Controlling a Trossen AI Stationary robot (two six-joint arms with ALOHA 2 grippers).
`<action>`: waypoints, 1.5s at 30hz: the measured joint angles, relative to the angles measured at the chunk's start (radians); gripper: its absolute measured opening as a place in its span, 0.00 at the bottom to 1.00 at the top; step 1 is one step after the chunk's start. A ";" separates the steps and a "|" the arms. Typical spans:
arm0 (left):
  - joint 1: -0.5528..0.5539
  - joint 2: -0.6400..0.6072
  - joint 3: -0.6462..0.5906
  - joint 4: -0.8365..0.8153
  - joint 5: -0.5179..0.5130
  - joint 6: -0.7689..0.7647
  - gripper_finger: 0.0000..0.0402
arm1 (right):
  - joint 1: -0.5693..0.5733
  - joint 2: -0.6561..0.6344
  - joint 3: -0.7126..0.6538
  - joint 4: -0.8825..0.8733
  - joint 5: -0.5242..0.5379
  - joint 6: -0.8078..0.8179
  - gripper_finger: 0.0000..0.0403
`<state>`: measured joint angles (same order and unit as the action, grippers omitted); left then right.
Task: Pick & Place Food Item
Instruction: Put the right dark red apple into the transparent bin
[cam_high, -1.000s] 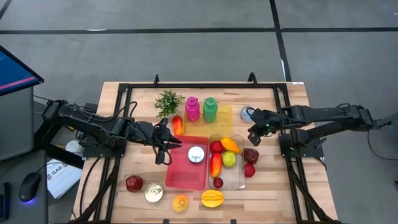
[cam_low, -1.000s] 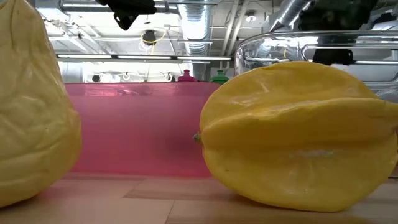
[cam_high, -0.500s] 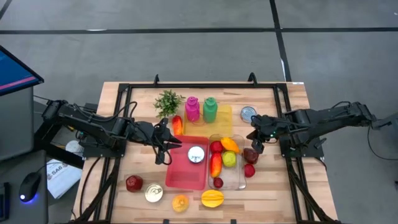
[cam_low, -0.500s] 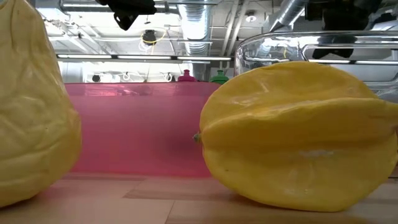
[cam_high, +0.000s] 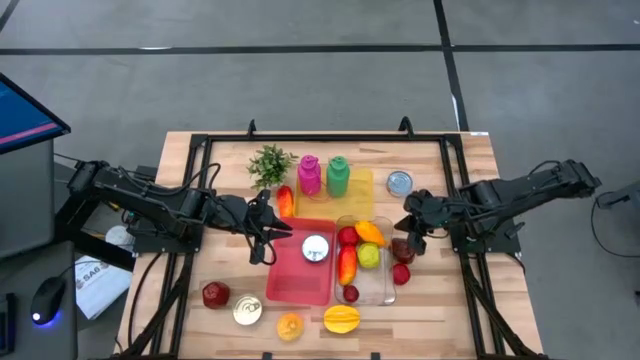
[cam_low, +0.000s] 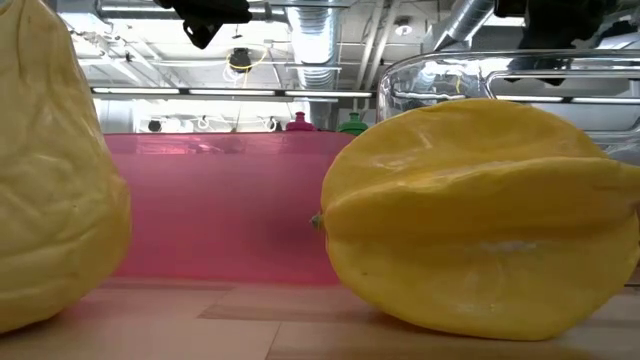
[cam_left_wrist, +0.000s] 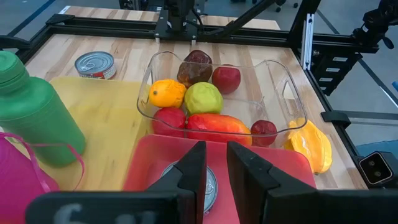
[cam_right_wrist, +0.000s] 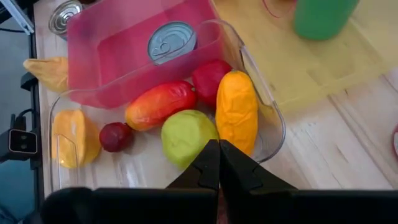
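A clear container (cam_high: 383, 290) near the table's middle holds an orange fruit (cam_right_wrist: 236, 112), a green fruit (cam_right_wrist: 189, 137), a red-orange mango (cam_right_wrist: 160, 104), a red apple (cam_right_wrist: 211, 78) and a small red fruit (cam_right_wrist: 116, 135). A dark red fruit (cam_high: 404, 248) and a red one (cam_high: 401, 273) lie on the table at its right side. My right gripper (cam_high: 411, 234) hangs shut above the container's right edge, by the dark red fruit, holding nothing. My left gripper (cam_high: 264, 238) hovers over the left edge of the pink tray (cam_high: 290, 285), open by a narrow gap (cam_left_wrist: 216, 168) and empty.
A silver can (cam_high: 316, 248) sits in the pink tray. A pink bottle (cam_high: 309, 175) and a green bottle (cam_high: 338, 176) stand at the back by a yellow mat (cam_high: 360, 190), with a plant (cam_high: 270, 163) and another can (cam_high: 399, 183). A starfruit (cam_high: 342, 318), a yellow fruit (cam_high: 290, 325), a gold can (cam_high: 247, 311) and a dark red fruit (cam_high: 215, 294) lie near the front edge.
My right gripper has swung from beside the far silver can toward the table's near edge, uncovering that can, and now hangs by the dark red fruit at the container's right side. It has stayed shut.
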<state>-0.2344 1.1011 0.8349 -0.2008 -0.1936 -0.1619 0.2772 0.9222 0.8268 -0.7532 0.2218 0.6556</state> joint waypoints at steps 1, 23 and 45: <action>0.000 0.000 0.000 0.000 0.000 0.000 0.13 | 0.008 0.000 0.000 0.001 0.005 0.000 0.00; 0.000 0.000 0.000 0.000 0.000 0.000 0.13 | 0.109 0.000 0.000 0.096 0.041 0.000 0.00; 0.000 0.000 0.000 0.000 0.000 0.000 0.13 | 0.109 0.000 0.000 0.096 0.038 -0.046 0.00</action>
<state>-0.2340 1.1007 0.8349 -0.2008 -0.1936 -0.1619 0.3859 0.9222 0.8272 -0.6571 0.2596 0.6091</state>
